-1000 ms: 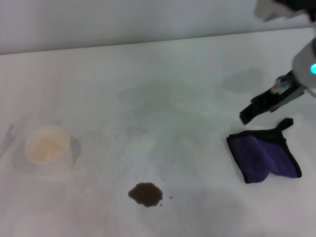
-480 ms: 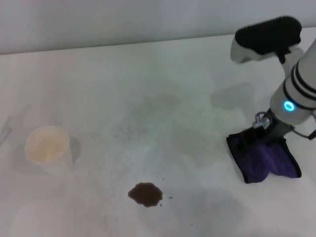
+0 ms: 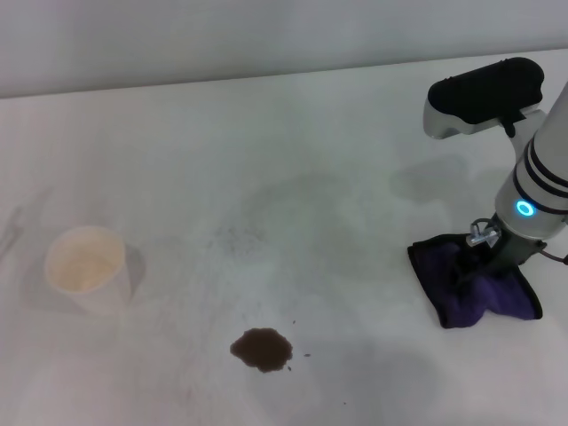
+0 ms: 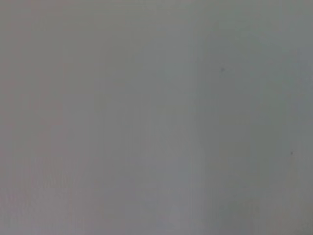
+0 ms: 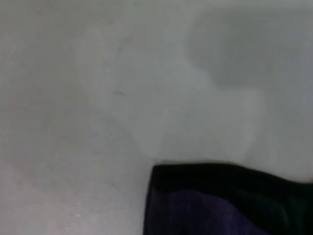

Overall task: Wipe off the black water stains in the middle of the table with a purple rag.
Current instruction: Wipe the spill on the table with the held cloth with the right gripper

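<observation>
The black water stain (image 3: 262,350) is a small dark brown blotch with tiny specks on the white table (image 3: 266,160), at the front middle. The purple rag (image 3: 470,302) with black edging lies flat at the right, well apart from the stain. My right gripper (image 3: 479,262) points down and is set on the rag's top middle. The right wrist view shows the rag's black-edged corner (image 5: 220,205) close up on the table. My left gripper is out of view; the left wrist view shows only plain grey.
A white paper cup (image 3: 87,266) stands upright at the left, apart from the stain. The table's back edge (image 3: 266,78) meets a grey wall. Faint grey smears lie mid-table (image 3: 293,191).
My right arm has swung in from the far right and lowered its gripper onto the rag. The rag's loop tab is now covered. The stain and cup have not moved.
</observation>
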Tool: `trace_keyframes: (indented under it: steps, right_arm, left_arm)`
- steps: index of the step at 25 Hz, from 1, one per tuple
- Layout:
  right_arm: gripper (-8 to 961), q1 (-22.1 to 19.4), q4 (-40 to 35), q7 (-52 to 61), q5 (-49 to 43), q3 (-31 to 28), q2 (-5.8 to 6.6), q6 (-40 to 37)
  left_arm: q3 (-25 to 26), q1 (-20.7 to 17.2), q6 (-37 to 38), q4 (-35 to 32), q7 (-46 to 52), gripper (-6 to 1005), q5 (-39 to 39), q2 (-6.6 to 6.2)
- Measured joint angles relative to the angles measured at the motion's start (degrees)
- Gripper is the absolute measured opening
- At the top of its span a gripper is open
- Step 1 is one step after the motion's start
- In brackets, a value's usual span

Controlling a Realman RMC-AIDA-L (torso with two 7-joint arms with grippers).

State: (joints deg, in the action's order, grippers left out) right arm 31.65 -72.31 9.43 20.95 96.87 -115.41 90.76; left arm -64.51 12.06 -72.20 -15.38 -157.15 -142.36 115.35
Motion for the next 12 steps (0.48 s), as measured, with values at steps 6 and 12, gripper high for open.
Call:
trace_keyframes:
  steps: [6, 12]
  right_arm:
    - [546, 0.4, 0.8, -0.4, -1.4, 0.6, 0.03, 0.5]
    - [314, 0.3, -0.6, -0.7, -1.4, 1.9, -0.23, 0.6]
  left_arm:
    - [0.0, 0.0, 0.1, 0.0, -0.1, 893, 0.0, 0.44]
    - [0.0, 0.0, 0.1, 0.0, -0.3, 892, -0.1, 0.56]
